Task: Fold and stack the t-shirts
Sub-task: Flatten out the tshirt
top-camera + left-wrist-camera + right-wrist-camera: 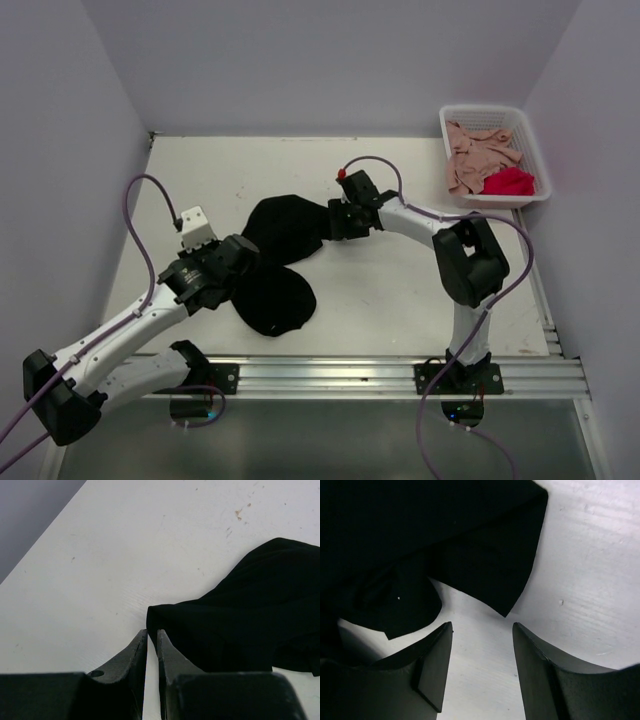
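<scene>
Sprawling over the white table [400,290], the black t-shirt [280,270] lies crumpled between the two pincers, its near-left side by the left pincer [152,632] and its far-right side by the right pincer [482,624].

In the left wrist view, that pincer's fingers [135,660] stand almost together, with only a thin slit between them and bare table showing through it. A squared corner of the black cloth shows by the fingertips. The rest spreads ahead and off to the pincer's right side. Whether the tips pinch that corner, merely touch it or do neither cannot be told.

In the right wrist view, the jaws stand apart with bare table in the gap. The black cloth fills the space ahead of them and to their left. One pointed corner hangs just ahead of the gap, near the right finger, and a rounded fold lies just ahead of the left finger. No cloth sits between the pads.

Well apart from both pincers, beyond the right one, a pink t-shirt [475,150] and a red t-shirt [508,182] lie bunched in a white basket [530,150].
</scene>
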Available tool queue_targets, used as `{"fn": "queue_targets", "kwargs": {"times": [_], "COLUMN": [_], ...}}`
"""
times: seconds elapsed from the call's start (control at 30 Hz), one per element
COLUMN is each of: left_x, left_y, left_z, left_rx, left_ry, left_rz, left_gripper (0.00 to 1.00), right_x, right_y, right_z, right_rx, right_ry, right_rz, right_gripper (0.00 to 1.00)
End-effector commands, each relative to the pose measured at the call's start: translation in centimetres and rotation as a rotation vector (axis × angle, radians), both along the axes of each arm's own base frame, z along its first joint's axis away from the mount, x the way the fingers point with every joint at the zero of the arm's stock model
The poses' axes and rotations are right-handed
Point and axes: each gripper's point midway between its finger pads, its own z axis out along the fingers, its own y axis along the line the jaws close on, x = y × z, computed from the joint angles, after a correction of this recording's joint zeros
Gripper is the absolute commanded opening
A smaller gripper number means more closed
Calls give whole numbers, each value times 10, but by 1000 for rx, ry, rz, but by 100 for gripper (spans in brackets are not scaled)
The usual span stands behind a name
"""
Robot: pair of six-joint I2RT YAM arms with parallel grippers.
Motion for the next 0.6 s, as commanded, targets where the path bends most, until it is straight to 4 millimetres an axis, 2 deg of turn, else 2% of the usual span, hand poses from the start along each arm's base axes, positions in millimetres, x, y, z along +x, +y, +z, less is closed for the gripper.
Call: {"fn": "queue_targets", "kwargs": {"times": [0.0, 0.27, 0.57], "left_x": [1, -2, -3], "left_y": [5, 6, 4], "left_z": [8, 10, 10], "left_rx": [-19, -38, -44], "left_ry": [-55, -66, -56], "left_rz": [29, 21, 9], "left_gripper": [17, 17, 17], "right_x": [-2, -7, 15], "right_y": [13, 2, 4], "right_z": [-2, -17, -22], "right_rx": [84, 42, 3], "right_ry": [29, 45, 17], "right_rz": [-18, -73, -66], "right_gripper": [55, 52, 51]}}
